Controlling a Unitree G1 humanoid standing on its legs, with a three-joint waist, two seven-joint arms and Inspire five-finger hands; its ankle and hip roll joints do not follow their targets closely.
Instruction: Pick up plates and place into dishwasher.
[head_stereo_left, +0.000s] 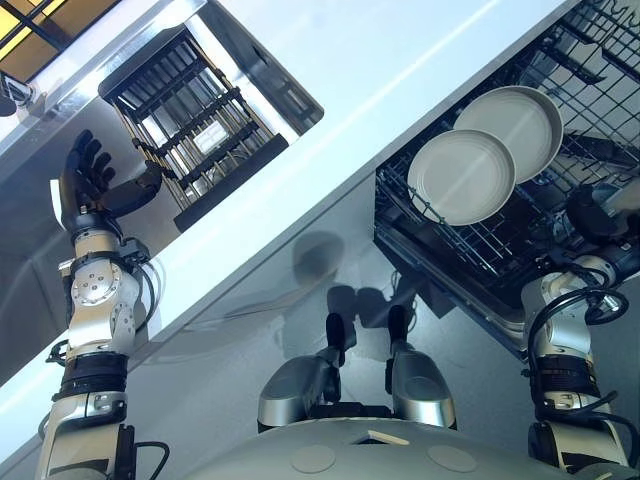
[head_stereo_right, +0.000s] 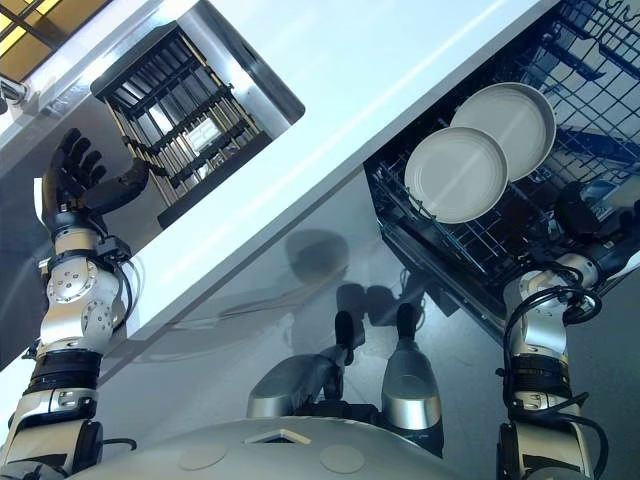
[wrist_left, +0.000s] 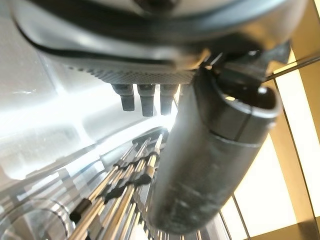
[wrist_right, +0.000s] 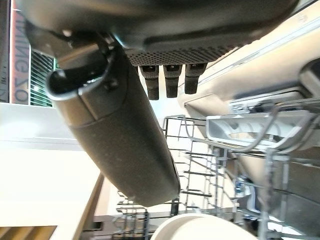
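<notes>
- My left hand (head_stereo_left: 88, 178) was up by the sink, fingers straight and spread, thumb out to the side, holding nothing.
- Its thumb tip sat just at the edge of the dark drying rack (head_stereo_left: 195, 125) in the sink (head_stereo_left: 290, 95); could not tell if it touched.
- In the left wrist view the thumb (wrist_left: 210, 150) stood out big over the rack's metal rods (wrist_left: 117, 185), fingertips short and straight beside it.
- My right hand (head_stereo_left: 590, 212) was low at the near side of the dishwasher rack (head_stereo_left: 480, 245), over the wire grid.
- In the right wrist view its fingers (wrist_right: 172, 77) stuck out straight and the thumb hung loose; nothing was gripped.
- Two white plates (head_stereo_left: 462, 176) lay nearly flat in the dishwasher rack, the nearer one overlapping the farther plate (head_stereo_left: 520, 125).
- Both plates were well apart from my left hand, and near my right hand but not touching it.
- A plate rim (wrist_right: 200, 227) showed just past my right thumb in the right wrist view.
- The white counter (head_stereo_left: 380, 60) ran as a wide bare band between sink and dishwasher.
- The counter's front edge lay between my two arms, with grey floor (head_stereo_left: 250, 330) below it.
</notes>
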